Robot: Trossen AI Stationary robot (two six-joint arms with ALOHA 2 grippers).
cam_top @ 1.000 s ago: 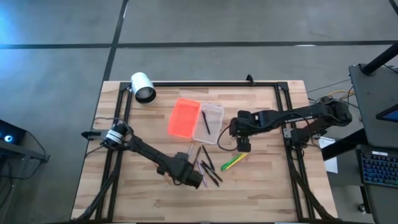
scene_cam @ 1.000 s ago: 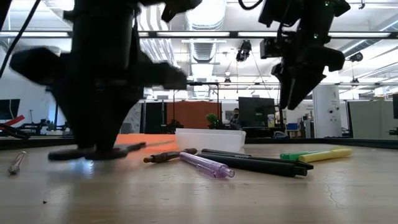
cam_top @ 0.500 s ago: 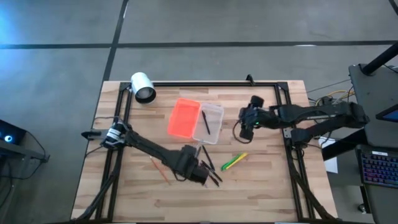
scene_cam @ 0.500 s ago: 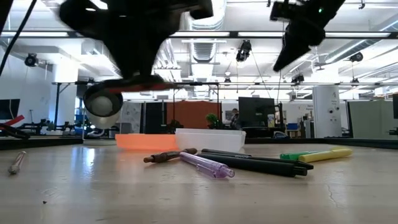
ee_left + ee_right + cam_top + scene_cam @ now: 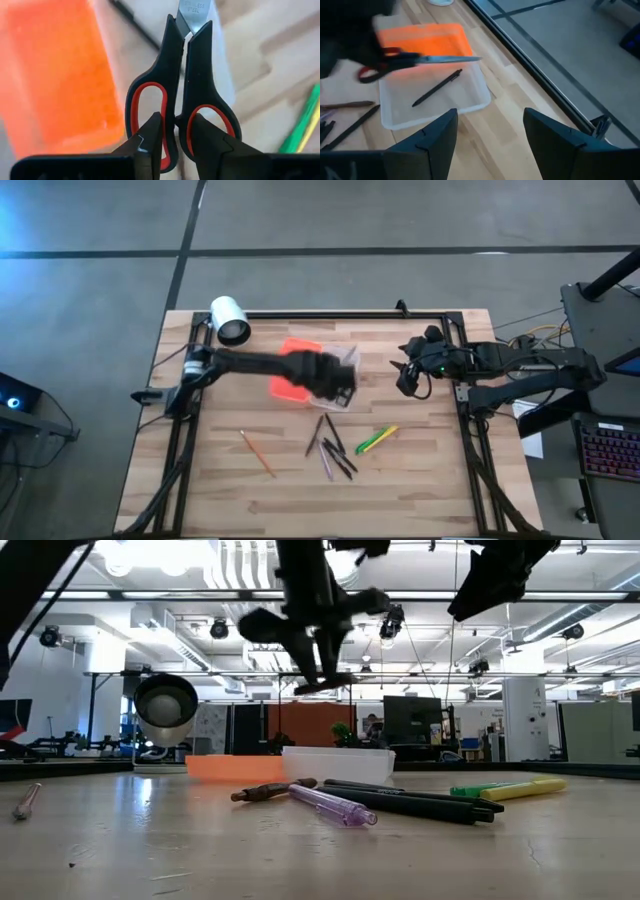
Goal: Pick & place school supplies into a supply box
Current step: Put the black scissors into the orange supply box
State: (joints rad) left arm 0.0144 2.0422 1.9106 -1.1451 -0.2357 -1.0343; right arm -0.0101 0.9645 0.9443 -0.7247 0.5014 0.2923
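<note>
- We've got the left gripper (image 5: 172,131) up in the air over the supply box (image 5: 318,371), jaws clenched on the scissors (image 5: 182,95) right at the handle loops.
- Blades closed, steel tip pointing away from the wrist; red lining shows inside both black loops.
- From the right wrist, the scissors (image 5: 415,62) hang level above the clear tray (image 5: 432,97), across the edge where it meets the orange lid (image 5: 425,39).
- One dark pen (image 5: 437,88) lies slantwise inside that tray.
- The right gripper (image 5: 490,132) sits raised off to the right of the box, near the desk's frame rail, jaws partly open and holding nothing.
- Down on the desk (image 5: 420,470), the orange pencil (image 5: 257,453) lies alone toward the left.
- A cluster of dark pens and pencils (image 5: 332,448) sits in front of the box, with the yellow-green highlighter (image 5: 375,440) just to its right.
- A white cylinder (image 5: 230,320) rests at the far left corner.
</note>
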